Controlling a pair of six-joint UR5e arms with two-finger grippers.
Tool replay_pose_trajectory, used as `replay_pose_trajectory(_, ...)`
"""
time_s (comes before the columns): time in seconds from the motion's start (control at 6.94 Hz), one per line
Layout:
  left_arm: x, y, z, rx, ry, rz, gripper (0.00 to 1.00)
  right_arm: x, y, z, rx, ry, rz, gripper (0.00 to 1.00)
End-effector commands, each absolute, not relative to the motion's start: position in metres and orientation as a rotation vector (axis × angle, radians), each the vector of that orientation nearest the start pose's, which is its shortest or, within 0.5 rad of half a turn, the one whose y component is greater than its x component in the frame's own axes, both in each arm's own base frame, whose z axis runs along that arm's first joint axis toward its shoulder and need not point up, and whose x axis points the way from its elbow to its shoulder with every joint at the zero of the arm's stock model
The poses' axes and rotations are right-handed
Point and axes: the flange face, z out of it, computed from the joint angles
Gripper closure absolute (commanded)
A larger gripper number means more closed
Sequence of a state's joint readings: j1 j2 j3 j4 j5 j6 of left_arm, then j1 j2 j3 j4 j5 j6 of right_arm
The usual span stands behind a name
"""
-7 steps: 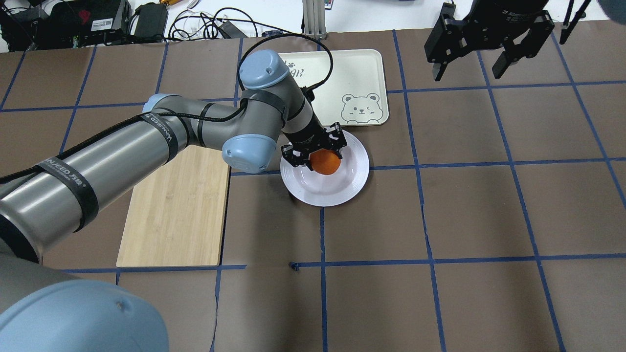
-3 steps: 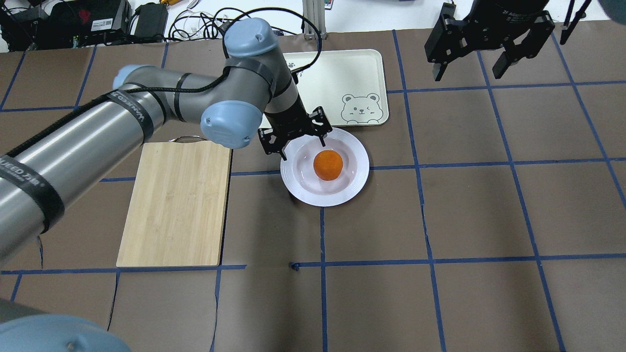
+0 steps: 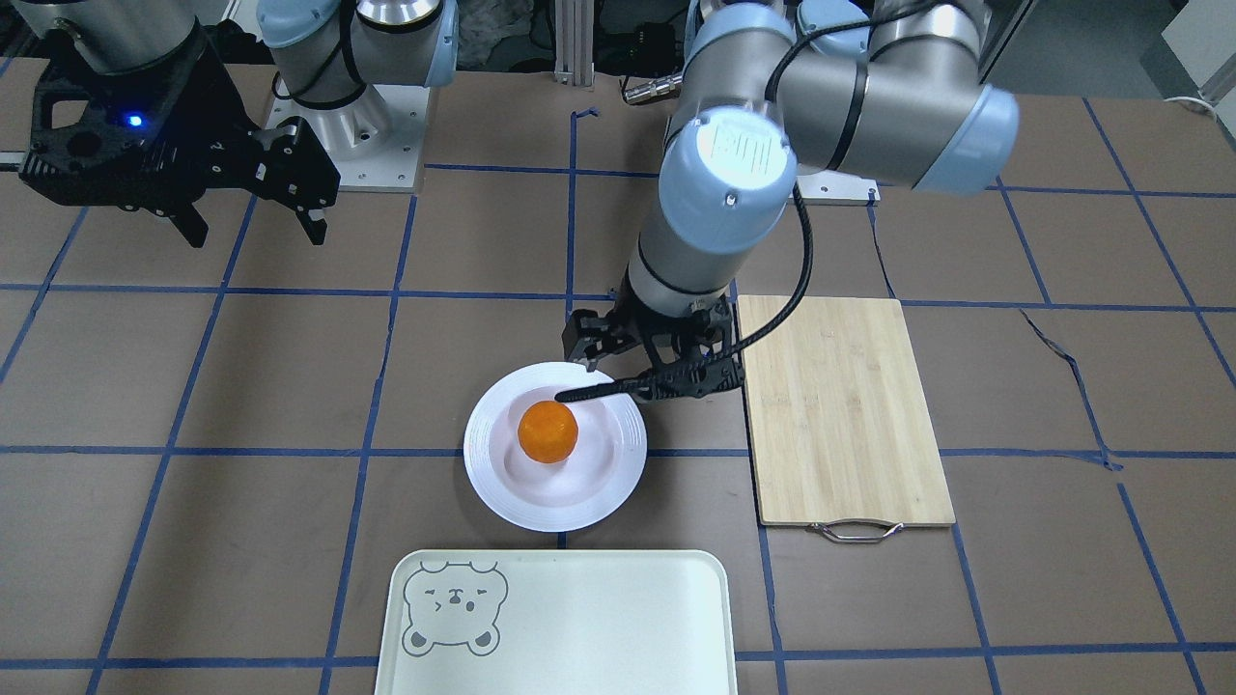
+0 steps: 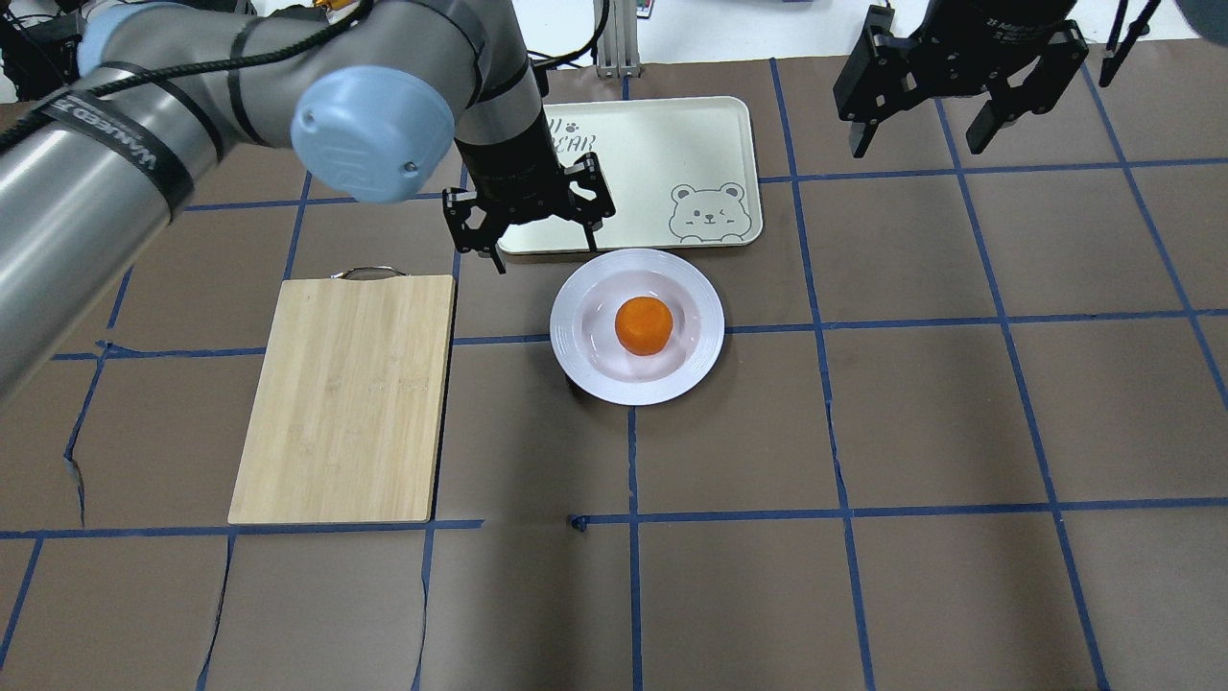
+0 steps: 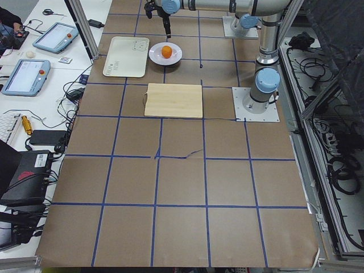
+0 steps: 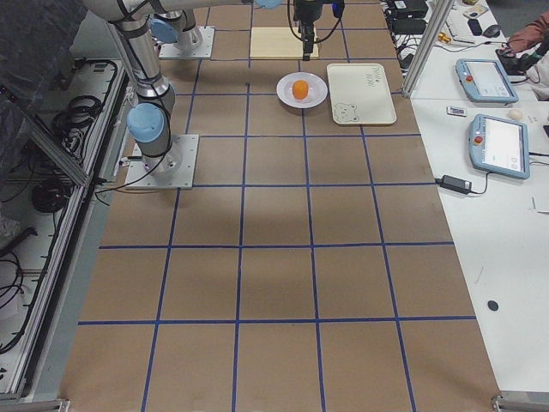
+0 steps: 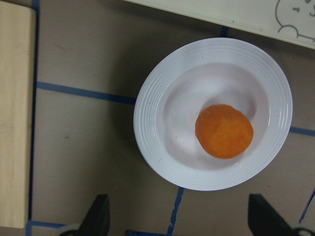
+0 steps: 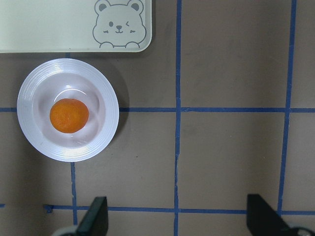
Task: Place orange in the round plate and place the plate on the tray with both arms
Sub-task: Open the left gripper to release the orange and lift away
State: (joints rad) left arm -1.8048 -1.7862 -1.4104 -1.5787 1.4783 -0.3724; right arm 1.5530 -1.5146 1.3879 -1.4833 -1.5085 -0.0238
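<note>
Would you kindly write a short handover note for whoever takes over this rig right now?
Left claw: open, empty, hanging above the table between the plate and the wooden board.
Right claw: open, empty, raised off to the robot's right, far from the plate.
Orange: lying in the sunken centre of the round plate.
Plate: on the table, right next to the tray, not on it.
Done: orange in plate.
Left: both arms lift the plate onto the tray.
</note>
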Motion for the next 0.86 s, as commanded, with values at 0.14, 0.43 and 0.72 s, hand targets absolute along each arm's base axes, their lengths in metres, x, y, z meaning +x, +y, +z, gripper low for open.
replay_pose_trajectory(0.14,-0.226,-0.493,0.504,-0.08,3.154,-0.018,0.0,0.146,-0.553,0.523,-0.011,2.834,-0.169,0.0)
replay_pose_trajectory(0.43,-0.177,-0.492,0.519,-0.043,3.162,-0.082,0.0,0.163,-0.564,0.439,-0.007,2.646,-0.081,0.0)
replay_pose_trajectory(0.72,-0.173,-0.48,0.506,-0.05,3.159,-0.097,0.0,0.161,-0.549,0.338,-0.002,2.465,-0.179,0.0)
